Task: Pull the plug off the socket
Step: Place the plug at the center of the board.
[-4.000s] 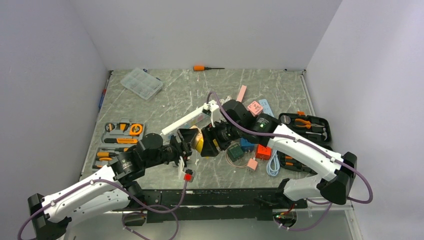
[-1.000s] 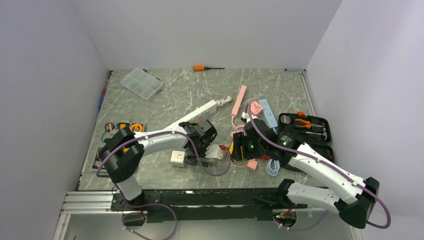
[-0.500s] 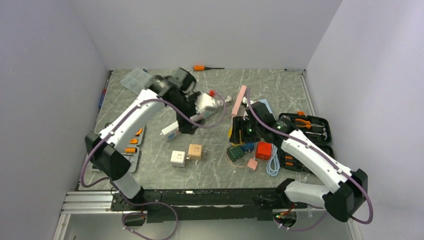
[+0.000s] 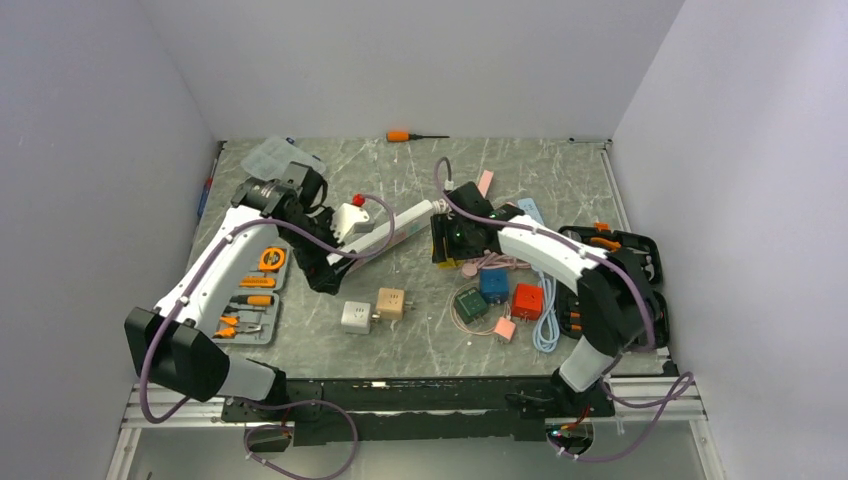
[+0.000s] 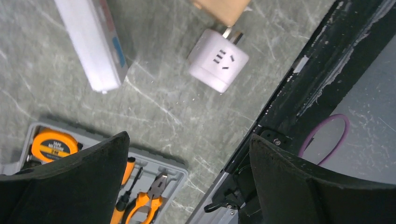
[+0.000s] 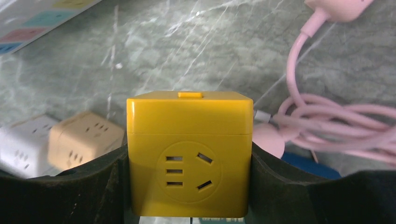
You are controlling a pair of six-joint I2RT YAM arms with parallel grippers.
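The white power strip (image 4: 395,228) with pastel panels lies diagonally on the table. Its near end shows in the left wrist view (image 5: 93,42) and a corner shows in the right wrist view (image 6: 37,18). My left gripper (image 4: 322,272) hangs open and empty above the strip's near end, its jaws wide apart (image 5: 187,154). My right gripper (image 4: 452,248) is shut on a yellow cube plug (image 6: 189,154), just right of the strip's far end. No plug shows seated in the strip. A white cube (image 4: 355,317) and a beige cube (image 4: 390,303) lie side by side on the table.
An open tool case (image 4: 240,290) lies left and another (image 4: 610,260) right. Green (image 4: 470,303), blue (image 4: 493,284) and red (image 4: 527,300) cubes and a coiled pink cable (image 6: 336,126) lie near the right gripper. A clear box (image 4: 280,160) and an orange screwdriver (image 4: 410,135) lie at the back.
My left arm has swung from the back middle toward the left, and its gripper now hangs over the strip's near end. My right gripper has moved back and left with the yellow cube.
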